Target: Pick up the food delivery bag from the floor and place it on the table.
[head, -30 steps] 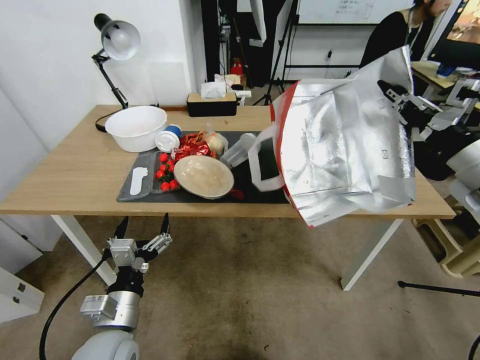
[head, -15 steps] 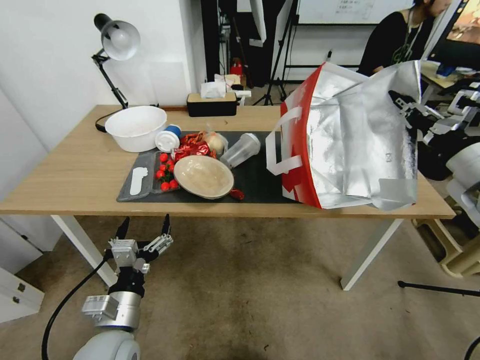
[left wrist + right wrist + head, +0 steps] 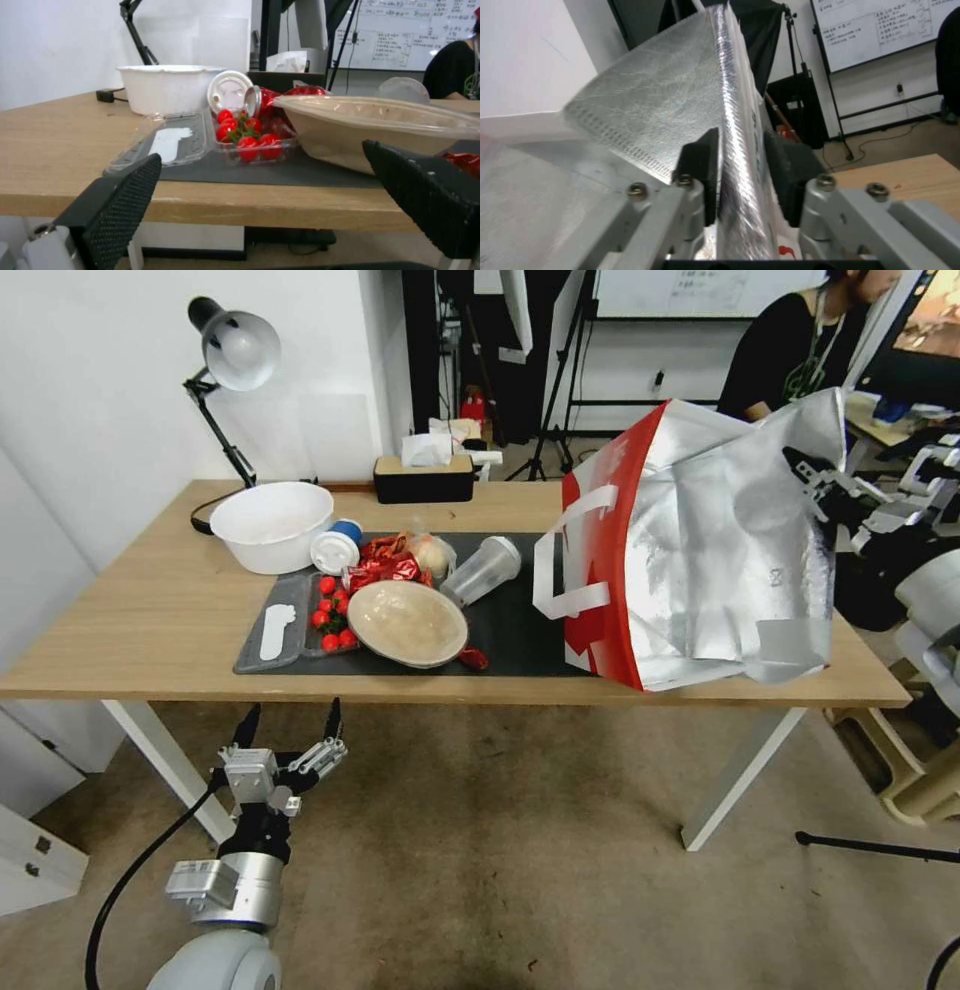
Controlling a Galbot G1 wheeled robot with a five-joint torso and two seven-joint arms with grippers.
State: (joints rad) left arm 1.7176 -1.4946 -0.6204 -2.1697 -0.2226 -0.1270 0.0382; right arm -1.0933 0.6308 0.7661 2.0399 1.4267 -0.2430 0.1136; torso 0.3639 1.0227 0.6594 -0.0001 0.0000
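The bag (image 3: 700, 550) stands on the right part of the table (image 3: 150, 610), with its red side panel and white handles turned toward the dark mat (image 3: 510, 630). Its bottom rests on the table top, near the front edge, and the silver foil face looks toward the camera. The bag leans a little and its upper right corner is lifted.

The right gripper (image 3: 815, 485) is at this upper right corner. In the right wrist view the right gripper (image 3: 740, 176) is opening its two black pads around the thin foil edge of the bag (image 3: 655, 112), so it is letting go of the bag at this edge.

The left gripper (image 3: 290, 735) hangs low in front of the table, below its front edge and above the floor (image 3: 500, 870), and it holds nothing. Its fingers (image 3: 125, 202) are spread wide apart, and between them the left wrist view shows the front edge of the table.

On the mat lie a beige bowl (image 3: 407, 622), a clear box of small tomatoes (image 3: 330, 615), a red wrapper (image 3: 385, 560) and a plastic cup (image 3: 482, 568) on its side. A white bowl (image 3: 272, 525) stands just beside the mat on the left, and a desk lamp (image 3: 235, 350) stands behind it.
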